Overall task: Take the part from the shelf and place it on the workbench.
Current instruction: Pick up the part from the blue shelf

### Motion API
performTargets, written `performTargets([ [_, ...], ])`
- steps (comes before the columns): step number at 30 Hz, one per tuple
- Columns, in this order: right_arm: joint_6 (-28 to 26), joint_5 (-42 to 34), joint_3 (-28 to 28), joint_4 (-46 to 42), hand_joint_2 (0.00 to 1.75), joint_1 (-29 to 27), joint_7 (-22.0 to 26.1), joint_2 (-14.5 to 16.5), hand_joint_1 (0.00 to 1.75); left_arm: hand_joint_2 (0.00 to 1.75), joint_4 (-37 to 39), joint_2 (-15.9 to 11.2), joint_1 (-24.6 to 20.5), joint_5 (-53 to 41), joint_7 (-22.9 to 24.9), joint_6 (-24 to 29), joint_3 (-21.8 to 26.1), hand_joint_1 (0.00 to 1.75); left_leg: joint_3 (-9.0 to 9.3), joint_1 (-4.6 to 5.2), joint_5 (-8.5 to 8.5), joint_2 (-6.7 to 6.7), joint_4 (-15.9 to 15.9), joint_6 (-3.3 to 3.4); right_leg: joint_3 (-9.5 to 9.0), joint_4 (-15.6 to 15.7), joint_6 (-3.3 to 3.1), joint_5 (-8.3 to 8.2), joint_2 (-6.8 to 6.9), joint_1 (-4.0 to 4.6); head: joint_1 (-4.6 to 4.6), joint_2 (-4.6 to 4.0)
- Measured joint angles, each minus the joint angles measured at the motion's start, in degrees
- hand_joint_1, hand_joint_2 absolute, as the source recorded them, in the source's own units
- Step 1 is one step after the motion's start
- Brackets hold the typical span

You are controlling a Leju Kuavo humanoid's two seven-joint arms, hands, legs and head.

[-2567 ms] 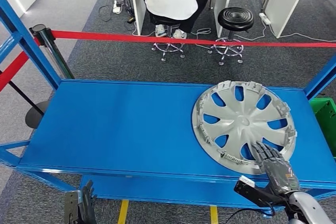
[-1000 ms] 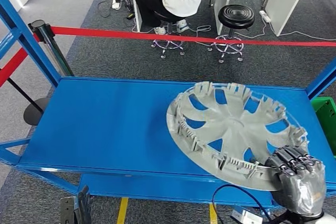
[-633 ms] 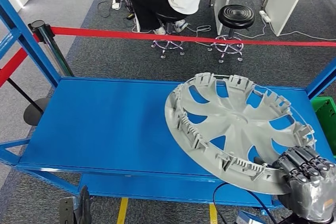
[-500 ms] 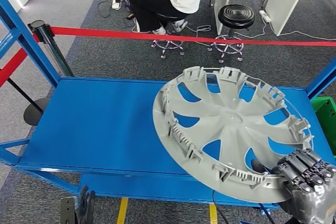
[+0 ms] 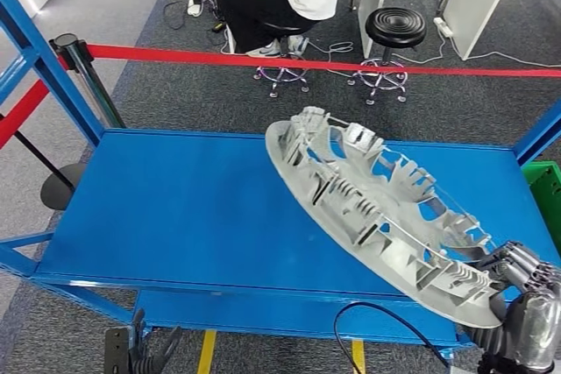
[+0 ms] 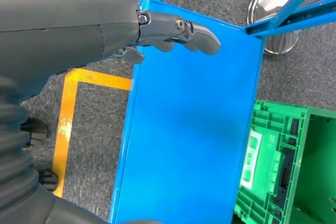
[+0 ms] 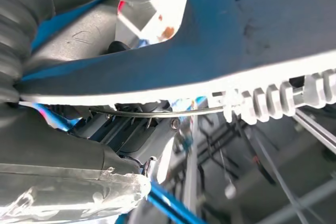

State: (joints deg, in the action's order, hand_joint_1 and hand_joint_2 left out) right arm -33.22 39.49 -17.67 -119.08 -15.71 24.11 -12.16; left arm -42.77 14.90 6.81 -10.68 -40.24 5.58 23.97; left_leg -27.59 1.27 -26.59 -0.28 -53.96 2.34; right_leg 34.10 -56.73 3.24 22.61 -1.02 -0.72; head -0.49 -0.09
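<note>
Hubcap (image 5: 371,203) hangs tilted above the blue shelf (image 5: 185,216), its near rim gripped by my right hand (image 5: 522,299); the disc slants up and away from that hand. My left hand (image 6: 178,27) idles below the shelf edge, fingers apart, holding nothing.

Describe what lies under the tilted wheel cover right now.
Under the wheel cover, lifted at a slant by the right hand, lies the bare blue shelf. The shelf strip directly beneath its lower edge is hidden by the cover, so I cannot tell whether it is touching.
</note>
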Motion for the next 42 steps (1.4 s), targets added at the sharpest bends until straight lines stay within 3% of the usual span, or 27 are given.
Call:
performTargets([
  [2, 0.98, -2.21, -0.17, 0.24, 1.75, -0.52, 0.83, 0.24, 1.75, 1.75, 0.00, 0.02, -0.02, -0.20, -0.01, 0.07, -0.23, 0.00, -0.03, -0.28, 0.46, 0.22, 0.37, 0.32, 2.03, -4.37, 0.20, 3.01, 0.27, 0.01, 0.16, 0.00],
  [4, 1.43, -3.59, -0.25, 0.57, 1.75, -1.11, 1.69, 0.53, 1.75, 1.75, 0.00, 0.02, 0.09, -0.36, -0.01, 0.13, -0.51, 0.00, -0.19, -0.27, 0.50, 0.57, 0.32, 0.40, 5.36, -12.37, 0.37, 6.75, 0.44, -0.03, 0.30, 0.00],
  [5, 1.59, -4.11, -0.23, 0.78, 1.75, -1.41, 2.13, 0.72, 1.75, 1.75, 0.00, 0.02, 0.15, -0.47, 0.00, 0.16, -0.66, 0.00, -0.21, -0.26, 0.49, 0.83, 0.30, 0.38, 6.60, -15.39, 0.46, 7.58, 0.49, -0.05, 0.30, 0.00],
  [6, 1.71, -4.47, -0.20, 0.97, 1.75, -1.69, 2.53, 0.91, 1.75, 1.75, 0.00, 0.02, 0.16, -0.58, 0.00, 0.19, -0.79, 0.00, -0.21, -0.27, 0.44, 1.11, 0.26, 0.31, 6.95, -16.43, 0.52, 7.32, 0.56, -0.07, 0.30, 0.00],
  [7, 1.85, -4.74, -0.14, 1.12, 1.75, -1.92, 2.93, 1.09, 1.75, 1.75, 0.00, 0.03, 0.15, -0.67, 0.00, 0.23, -0.92, 0.00, -0.18, -0.32, 0.35, 1.44, 0.17, 0.17, 6.20, -15.13, 0.59, 6.02, 0.75, -0.11, 0.30, 0.00],
  [9, 2.11, -5.14, 0.05, 1.28, 1.75, -2.19, 3.81, 1.51, 1.75, 1.75, 0.00, 0.05, 0.13, -0.77, 0.00, 0.37, -1.17, 0.00, -0.18, -0.39, -0.08, 2.11, -0.28, -0.42, 2.23, -7.92, 0.80, 2.78, 2.30, -0.06, 0.34, 0.00],
  [11, 2.28, -5.51, 0.27, 1.35, 1.75, -2.27, 4.56, 1.98, 1.75, 1.75, 0.00, 0.02, 0.14, -0.79, 0.01, 0.52, -1.35, 0.00, -0.42, -0.09, -0.63, 2.80, -1.11, -1.13, -0.53, -2.86, 0.30, 1.50, 3.81, 0.19, 0.45, 0.00],
  [12, 2.34, -5.69, 0.34, 1.39, 1.75, -2.29, 4.83, 2.23, 1.75, 1.75, 0.00, -0.03, 0.12, -0.80, 0.01, 0.61, -1.40, 0.00, -0.62, 0.12, -0.77, 3.13, -1.49, -1.38, -0.62, -2.44, -0.13, 1.80, 3.96, 0.31, 0.43, 0.00],
  [15, 2.42, -6.11, 0.61, 1.42, 1.75, -2.59, 5.31, 2.71, 1.75, 1.75, 0.00, -0.13, -0.03, -0.90, 0.01, 0.82, -1.58, 0.00, -1.19, 0.16, -1.61, 3.43, -2.54, -2.12, 0.53, -2.74, -1.40, 1.53, 2.35, 0.02, 0.21, 0.00],
  [17, 2.38, -6.47, 0.86, 1.42, 1.75, -2.74, 5.56, 2.97, 1.75, 1.75, 0.00, -0.15, -0.11, -1.12, 0.01, 0.95, -1.84, 0.00, -2.77, -0.10, -4.95, 2.07, -6.28, -2.88, 1.31, -2.66, -2.18, 0.99, 1.36, -0.14, -0.02, 0.00],
  [19, 2.32, -6.87, 1.02, 1.42, 1.75, -2.97, 5.91, 3.15, 1.75, 1.75, 0.01, -0.15, -0.15, -1.32, 0.01, 1.10, -2.11, 0.00, -5.78, -0.33, -9.46, 1.11, -13.52, -3.21, 2.40, -2.66, -2.72, 0.23, 0.31, -0.07, -0.21, 0.00],
  [21, 2.20, -7.28, 1.23, 1.40, 1.75, -3.57, 6.35, 3.19, 1.75, 1.75, 0.03, -0.14, -0.17, -1.50, 0.01, 1.30, -2.37, 0.00, -7.45, -0.36, -11.03, 1.03, -18.03, -2.99, 3.57, -2.67, -2.89, -0.69, -0.85, 0.07, -0.24, 0.00],
  [23, 2.08, -7.77, 1.60, 1.27, 1.75, -4.37, 6.85, 3.25, 1.75, 1.75, 0.04, -0.08, -0.25, -1.77, 0.01, 1.59, -2.64, 0.00, -5.28, -0.27, -8.50, 0.50, -14.85, -2.20, 4.83, -2.66, -2.82, -1.80, -2.21, 0.26, -0.23, 0.00],
  [26, 2.02, -8.60, 2.22, 0.67, 1.75, -5.49, 7.68, 3.51, 1.75, 1.75, 0.05, 0.06, -0.58, -1.99, 0.01, 2.04, -3.16, 0.00, 0.99, 0.04, -4.82, -3.21, -4.21, -0.71, 6.40, -2.51, -2.34, -3.75, -4.12, 0.37, -0.22, 0.00],
  [27, 2.00, -8.84, 2.38, 0.48, 1.75, -5.81, 7.91, 3.58, 1.75, 1.75, 0.06, 0.12, -0.70, -2.05, 0.01, 2.15, -3.35, 0.00, 1.80, 0.15, -4.52, -4.04, -2.55, -0.59, 6.62, -2.28, -2.02, -4.42, -4.65, 0.31, -0.25, 0.00],
  [28, 1.98, -9.03, 2.51, 0.32, 1.75, -6.15, 8.13, 3.63, 1.75, 1.75, 0.07, 0.19, -0.78, -2.09, 0.01, 2.24, -3.55, 0.00, 1.79, 0.25, -4.25, -3.98, -2.04, -0.64, 6.70, -1.85, -1.60, -5.12, -5.18, 0.26, -0.26, 0.00],
  [30, 1.97, -9.35, 2.86, -0.08, 1.75, -6.89, 8.48, 3.75, 1.75, 1.75, 0.10, 0.37, -0.89, -2.15, 0.01, 2.39, -3.89, 0.00, 1.09, 0.14, -2.97, -2.76, -1.71, -0.43, 6.97, -1.13, -0.89, -5.99, -5.56, 0.15, -0.31, 0.00],
  [31, 1.98, -9.49, 3.06, -0.27, 1.75, -7.19, 8.60, 3.81, 1.75, 1.75, 0.12, 0.48, -0.89, -2.15, 0.01, 2.47, -4.01, 0.00, 0.65, 0.01, -2.24, -2.02, -1.51, -0.14, 7.42, -1.64, -0.62, -4.95, -4.69, 0.20, -0.17, 0.00],
  [32, 1.99, -9.64, 3.26, -0.41, 1.75, -7.33, 8.67, 3.88, 1.75, 1.75, 0.15, 0.59, -0.86, -2.15, 0.01, 2.55, -4.09, 0.00, 0.10, -0.15, -1.52, -1.24, -1.32, 0.10, 8.08, -3.32, -0.43, -2.72, -3.32, 0.25, 0.00, 0.00],
  [34, 2.04, -9.88, 3.52, -0.50, 1.75, -7.43, 8.83, 4.01, 1.75, 1.75, 0.22, 0.68, -0.74, -2.15, 0.01, 2.65, -4.16, 0.00, -1.20, -0.15, -0.39, 0.38, -1.31, 0.39, 9.62, -10.12, 0.07, 3.72, -0.42, 0.16, 0.36, 0.00],
  [35, 2.08, -9.97, 3.60, -0.50, 1.75, -7.44, 8.92, 4.07, 1.75, 1.75, 0.27, 0.67, -0.69, -2.10, 0.01, 2.68, -4.16, 0.00, -1.91, -0.14, 0.16, 1.29, -1.35, 0.38, 10.08, -13.98, 0.39, 5.84, 0.25, 0.05, 0.44, 0.00],
  [36, 2.15, -10.05, 3.63, -0.50, 1.75, -7.49, 9.02, 4.14, 1.75, 1.75, 0.31, 0.66, -0.67, -2.02, 0.01, 2.67, -4.15, 0.00, -2.67, -0.14, 0.73, 2.24, -1.39, 0.32, 9.98, -16.86, 0.71, 6.54, 0.62, -0.08, 0.48, 0.00],
  [37, 2.26, -10.10, 3.66, -0.50, 1.75, -7.52, 9.09, 4.23, 1.75, 1.75, 0.34, 0.64, -0.67, -1.91, 0.01, 2.66, -4.15, 0.00, -3.42, -0.14, 1.27, 3.15, -1.44, 0.20, 9.08, -18.06, 0.97, 5.91, 0.84, -0.21, 0.52, 0.00],
  [38, 2.40, -10.14, 3.68, -0.50, 1.75, -7.51, 9.16, 4.36, 1.75, 1.75, 0.36, 0.64, -0.67, -1.74, 0.01, 2.62, -4.13, 0.00, -4.11, -0.16, 1.76, 4.01, -1.52, 0.02, 7.18, -17.25, 1.19, 4.53, 1.13, -0.32, 0.54, 0.00],
  [39, 2.56, -10.16, 3.68, -0.50, 1.75, -7.46, 9.23, 4.54, 1.75, 1.75, 0.37, 0.61, -0.68, -1.57, 0.01, 2.54, -4.11, 0.00, -4.71, -0.15, 2.17, 4.77, -1.70, -0.24, 4.18, -14.38, 1.38, 3.41, 1.90, -0.42, 0.55, 0.00],
  [40, 2.72, -10.17, 3.68, -0.50, 1.75, -7.30, 9.31, 4.76, 1.75, 1.75, 0.38, 0.53, -0.67, -1.42, 0.01, 2.44, -4.08, 0.00, -5.21, -0.08, 2.47, 5.43, -1.94, -0.54, 0.68, -10.34, 1.58, 3.39, 3.12, -0.33, 0.61, 0.00],
  [42, 2.94, -10.18, 3.67, -0.49, 1.75, -6.92, 9.45, 5.30, 1.75, 1.75, 0.38, 0.26, -0.63, -1.20, 0.01, 2.15, -3.99, 0.00, -5.78, 0.21, 2.94, 6.64, -2.53, -1.09, -4.17, -3.40, 1.11, 5.05, 4.99, -0.06, 0.51, 0.00],
])
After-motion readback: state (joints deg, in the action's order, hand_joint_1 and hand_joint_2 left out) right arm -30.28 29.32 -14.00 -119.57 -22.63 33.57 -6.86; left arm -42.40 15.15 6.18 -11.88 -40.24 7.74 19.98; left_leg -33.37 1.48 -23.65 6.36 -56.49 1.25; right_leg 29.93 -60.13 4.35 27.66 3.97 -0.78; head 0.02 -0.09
